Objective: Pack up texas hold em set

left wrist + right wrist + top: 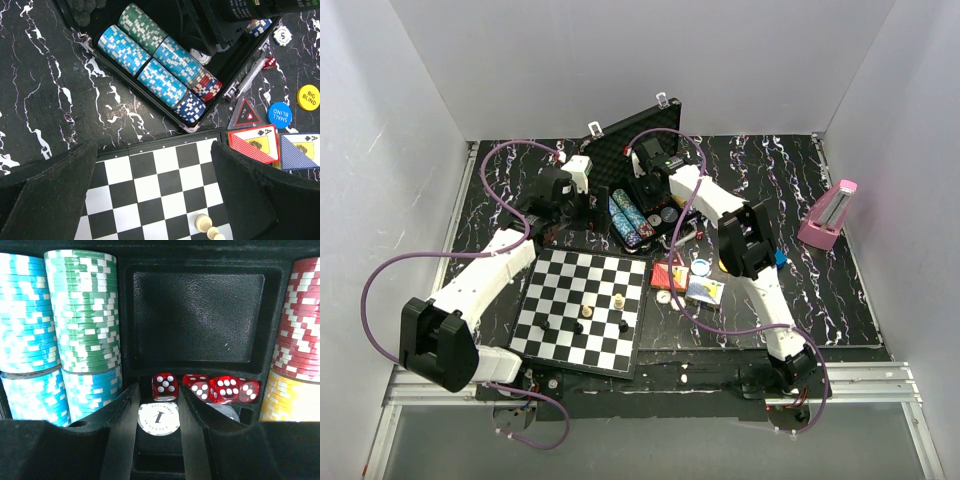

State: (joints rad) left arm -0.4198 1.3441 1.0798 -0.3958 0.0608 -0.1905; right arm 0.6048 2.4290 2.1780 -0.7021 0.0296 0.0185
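Downward, the right gripper [159,395] points into the briefcase [197,310], fingers [120,430] parted astride a red die [158,419]; left gripper [154,150] gapes

The counter [45,100] is black with white marble veins. The chessboard [155,175] is checked black and white, with cream pieces [207,227] on it. The case [197,315] is black inside. The pale blue chips [125,50], green chips [142,25], dark blue chips [190,106], red chips [302,320] and yellow chips [292,400] all carry white edge stripes. The dice [225,388] are clear red with white spots. The white disc [158,418] has dark lettering. The yellow button [308,97] and blue button [279,114] bear lettering. The red card deck [252,145] and blue card deck [300,150] show yellow panels. The metronome [828,217] is pink, the cables [380,290] purple
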